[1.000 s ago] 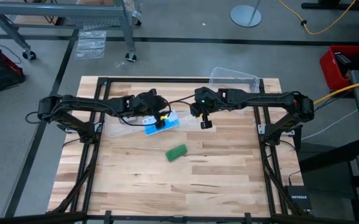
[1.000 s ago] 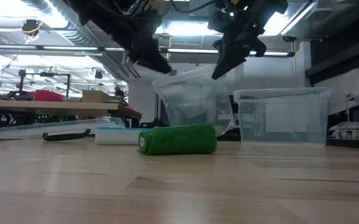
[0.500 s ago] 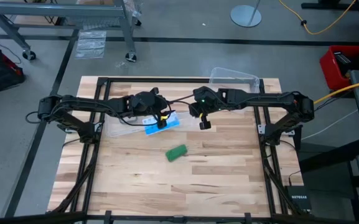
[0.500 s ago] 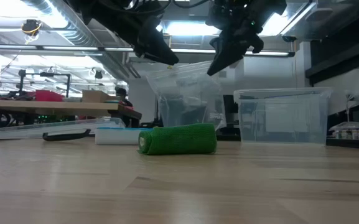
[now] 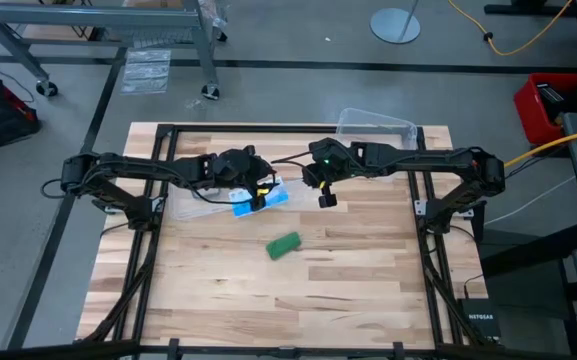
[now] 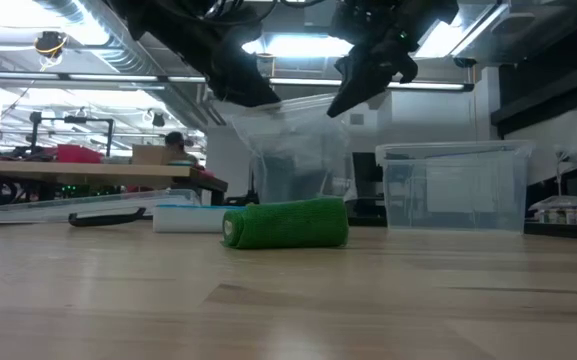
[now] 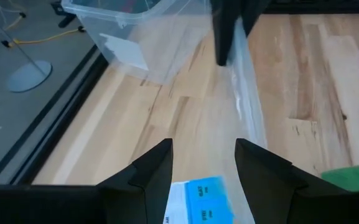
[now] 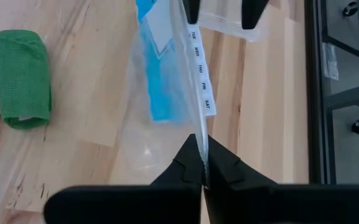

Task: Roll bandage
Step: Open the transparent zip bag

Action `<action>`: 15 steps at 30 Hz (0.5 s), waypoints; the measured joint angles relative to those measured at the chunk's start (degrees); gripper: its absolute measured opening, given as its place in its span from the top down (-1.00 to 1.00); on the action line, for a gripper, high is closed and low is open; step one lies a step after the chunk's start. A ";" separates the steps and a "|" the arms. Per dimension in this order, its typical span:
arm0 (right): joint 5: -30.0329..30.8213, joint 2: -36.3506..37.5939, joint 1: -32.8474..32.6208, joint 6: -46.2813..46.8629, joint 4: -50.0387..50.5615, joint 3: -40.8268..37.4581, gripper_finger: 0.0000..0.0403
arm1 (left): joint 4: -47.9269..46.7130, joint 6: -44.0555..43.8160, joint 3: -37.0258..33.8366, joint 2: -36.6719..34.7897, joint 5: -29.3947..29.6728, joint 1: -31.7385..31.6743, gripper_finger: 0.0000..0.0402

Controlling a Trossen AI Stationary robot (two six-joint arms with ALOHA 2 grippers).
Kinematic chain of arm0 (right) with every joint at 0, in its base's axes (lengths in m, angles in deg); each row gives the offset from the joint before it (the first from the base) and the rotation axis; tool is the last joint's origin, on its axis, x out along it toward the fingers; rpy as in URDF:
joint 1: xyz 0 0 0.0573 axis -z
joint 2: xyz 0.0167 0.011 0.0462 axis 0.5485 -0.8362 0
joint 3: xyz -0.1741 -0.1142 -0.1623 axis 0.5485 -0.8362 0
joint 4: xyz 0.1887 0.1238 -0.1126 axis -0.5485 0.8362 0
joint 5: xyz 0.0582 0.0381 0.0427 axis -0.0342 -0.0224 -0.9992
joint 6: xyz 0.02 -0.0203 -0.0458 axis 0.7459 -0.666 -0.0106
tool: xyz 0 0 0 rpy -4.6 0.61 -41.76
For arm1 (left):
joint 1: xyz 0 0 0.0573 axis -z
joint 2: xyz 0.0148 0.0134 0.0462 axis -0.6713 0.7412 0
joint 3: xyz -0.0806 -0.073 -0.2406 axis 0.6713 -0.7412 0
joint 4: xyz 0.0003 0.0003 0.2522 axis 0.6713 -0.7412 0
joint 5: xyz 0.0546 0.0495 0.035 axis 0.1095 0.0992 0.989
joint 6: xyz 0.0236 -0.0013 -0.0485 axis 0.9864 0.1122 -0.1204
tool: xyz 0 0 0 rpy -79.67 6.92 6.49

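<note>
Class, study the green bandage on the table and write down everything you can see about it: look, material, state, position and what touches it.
The bandage is solid green, soft woven-looking fabric, already wound into a short, slightly squashed roll. It lies on its side on the wooden table, near the middle, with a spiral end showing in the low view. Nothing but the table touches it: both grippers are raised behind it, and the pill organizer lies apart, farther back.

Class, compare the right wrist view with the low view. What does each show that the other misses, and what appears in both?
Only the right wrist view shows the right gripper shut on the clear plastic bag's edge, and the weekday letters on the pill organizer.

Only the low view shows the clear plastic box and the room behind.

Both show the rolled green bandage lying free on the wooden table and the hanging bag.
</note>
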 joint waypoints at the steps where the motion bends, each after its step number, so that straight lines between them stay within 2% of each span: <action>1: 0.00 0.00 0.00 0.00 0.00 0.00 1.00 | -0.02 0.02 -0.01 0.00 0.00 0.26 0.17; 15: 0.00 0.00 0.00 0.02 0.04 0.04 1.00 | 3.99 0.43 0.01 0.00 0.85 0.74 0.17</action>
